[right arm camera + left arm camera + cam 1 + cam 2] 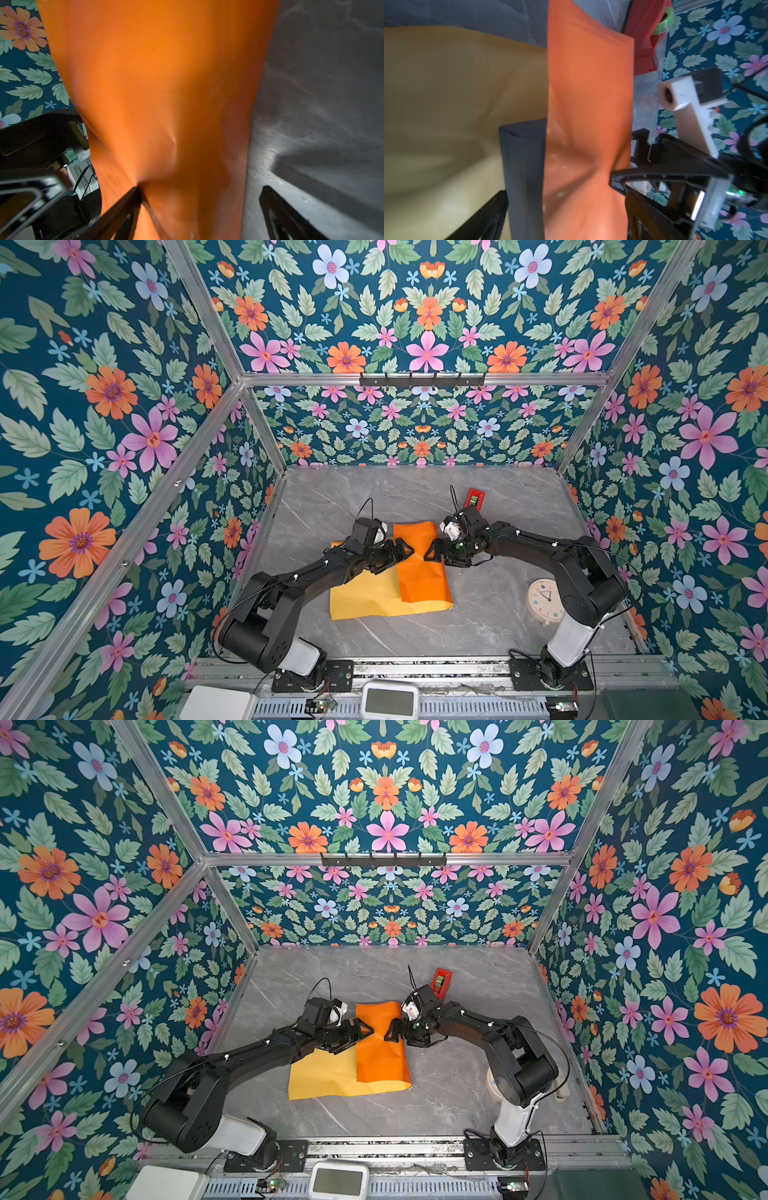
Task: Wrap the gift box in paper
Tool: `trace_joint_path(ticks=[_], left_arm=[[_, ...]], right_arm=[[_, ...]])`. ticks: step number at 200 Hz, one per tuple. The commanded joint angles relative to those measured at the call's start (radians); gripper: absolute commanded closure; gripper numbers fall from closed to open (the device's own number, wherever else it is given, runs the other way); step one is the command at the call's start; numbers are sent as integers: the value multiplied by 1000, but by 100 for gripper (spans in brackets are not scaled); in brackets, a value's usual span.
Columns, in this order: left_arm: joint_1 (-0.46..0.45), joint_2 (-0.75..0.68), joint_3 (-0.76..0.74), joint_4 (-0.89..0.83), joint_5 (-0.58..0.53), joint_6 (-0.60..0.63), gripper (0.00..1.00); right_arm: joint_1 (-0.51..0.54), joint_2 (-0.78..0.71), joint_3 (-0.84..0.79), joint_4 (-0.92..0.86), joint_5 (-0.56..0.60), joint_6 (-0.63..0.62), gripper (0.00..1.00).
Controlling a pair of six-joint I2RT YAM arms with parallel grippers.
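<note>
Two empty, jaws apart: left gripper [397, 561], right gripper [430, 551]; mid-frame, probably floppy, slick orange-yellow paper sheet [419, 580] over stiff dark-blue cardboard box [523, 176]; pinch its free edge.

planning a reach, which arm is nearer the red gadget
Right. The right end effector sits just in front of the red gadget; the left end effector is farther left, across the paper.
</note>
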Motion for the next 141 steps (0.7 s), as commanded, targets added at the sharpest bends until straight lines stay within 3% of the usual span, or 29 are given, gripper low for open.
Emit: trace_joint_path(ticks=[1, 74, 141], left_arm=[[-16, 19, 24, -80, -54, 49, 13], [-54, 42, -37, -110, -82, 43, 54], [-55, 14, -123, -31, -91, -14, 59]], right_arm=[[4, 10, -9, -87, 80, -7, 10], [3, -9, 83, -167, 115, -43, 6], [-12, -69, 122, -243, 114, -63, 5]])
